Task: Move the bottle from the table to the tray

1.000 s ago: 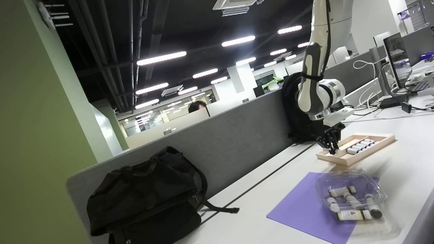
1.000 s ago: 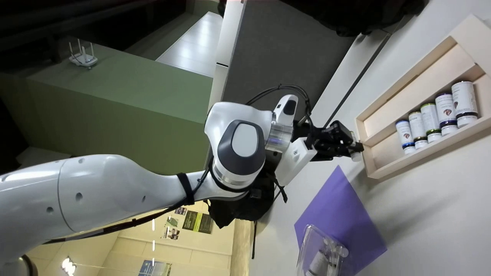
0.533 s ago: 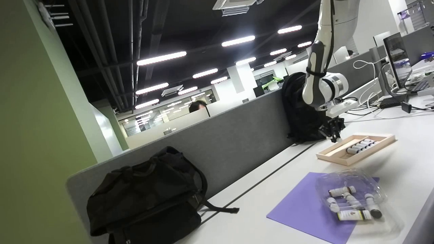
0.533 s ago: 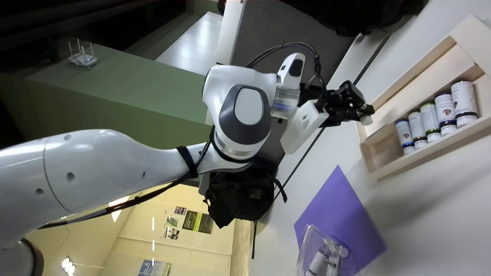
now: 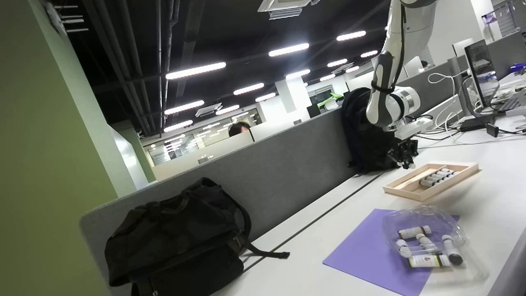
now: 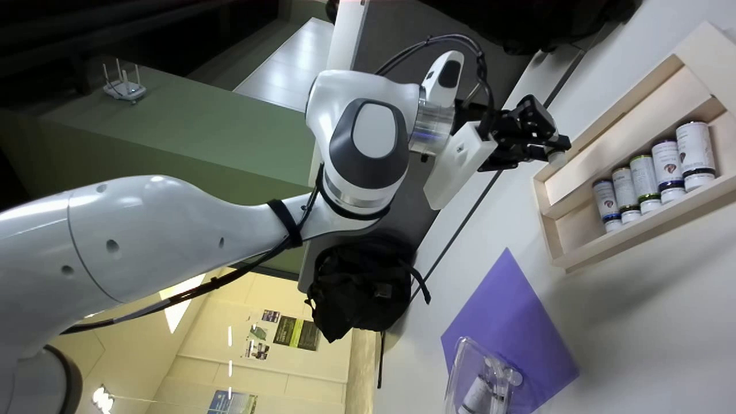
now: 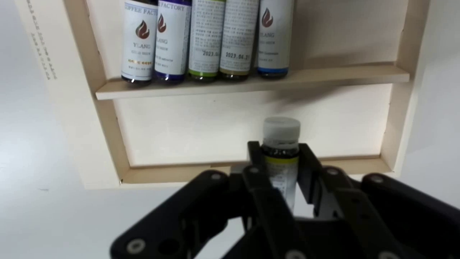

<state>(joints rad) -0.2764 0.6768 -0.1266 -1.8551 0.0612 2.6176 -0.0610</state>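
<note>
My gripper (image 7: 280, 153) is shut on a small bottle (image 7: 282, 130) with a white cap, a yellow band and a pale label. The bottle's white cap also shows at the fingertips in both exterior views (image 5: 412, 165) (image 6: 556, 160). The gripper (image 6: 559, 144) is raised at the end of the light-wood tray (image 6: 604, 245). In the wrist view the cap overlaps the tray's bare compartment (image 7: 187, 133), and the bottle's lower part overlaps the rim; part of its body is hidden by a finger. The tray's other compartment holds several similar bottles (image 7: 239, 39) in a row.
A wooden divider (image 7: 323, 80) splits the tray. A purple sheet (image 5: 361, 246) lies on the table, with a clear plastic container (image 5: 431, 210) holding several more bottles (image 5: 429, 260). A grey partition (image 5: 287, 164) and black backpacks (image 5: 176, 230) stand along the table's back.
My gripper has risen from beside the tray's end and shifted toward the bare compartment, with the bottle still in it. The tray and the other bottles have not moved.
</note>
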